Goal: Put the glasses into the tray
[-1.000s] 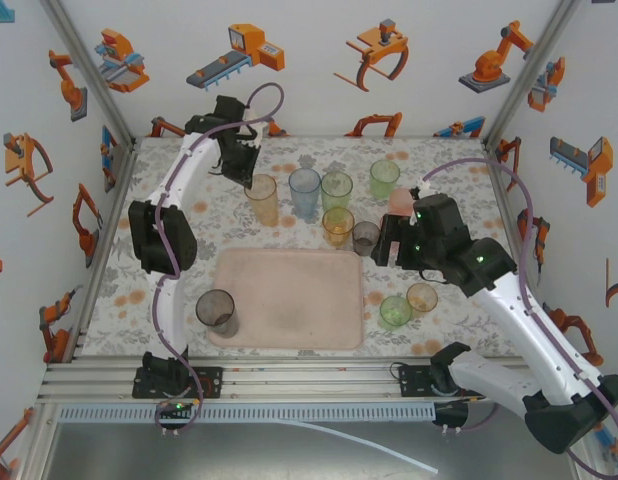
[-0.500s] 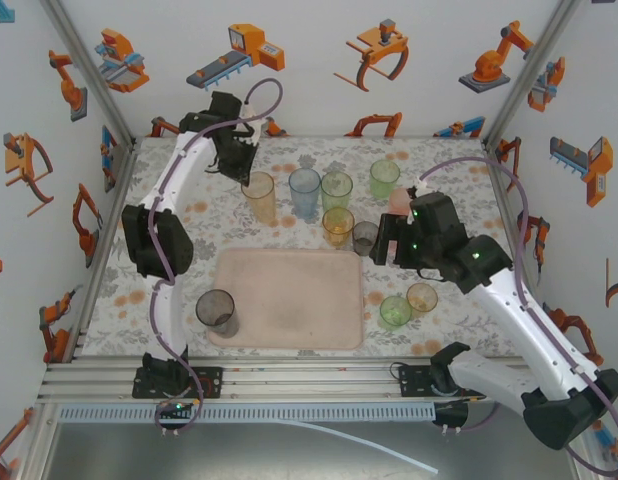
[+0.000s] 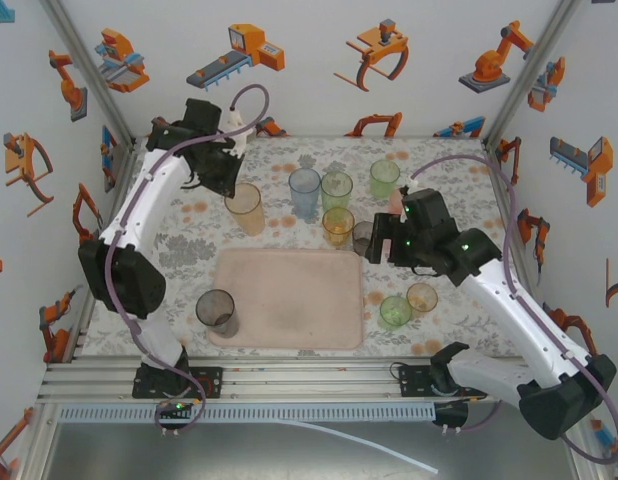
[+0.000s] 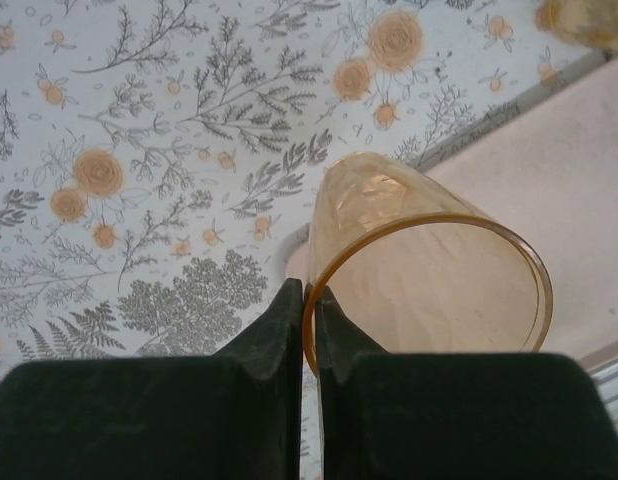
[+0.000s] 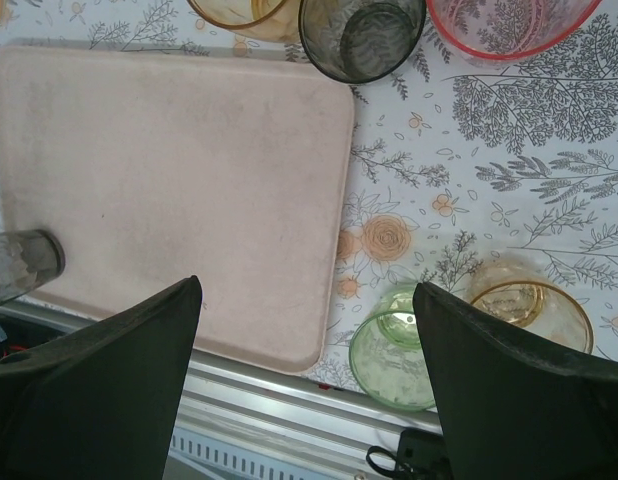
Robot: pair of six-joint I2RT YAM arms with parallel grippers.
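Across the whole field, floral-patterned worktop (image 3: 189, 225). At front centre, flat pale pink rectangular tray (image 3: 289, 300), with one grey translucent plastic tumbler (image 3: 217, 311) upright at its near-left edge. Over the tray's right edge, right hand (image 5: 307, 288) released, fingers wide apart, grasping nothing. Beyond the tray's far-left corner, left hand (image 4: 310, 300) clenched on the rim of a tilted orange translucent tumbler (image 4: 429, 285), off the tray. Behind the tray, a cluster of upright tinted tumblers. Just right of it, green tumbler (image 3: 394, 311) beside short orange tumbler (image 3: 422, 297).
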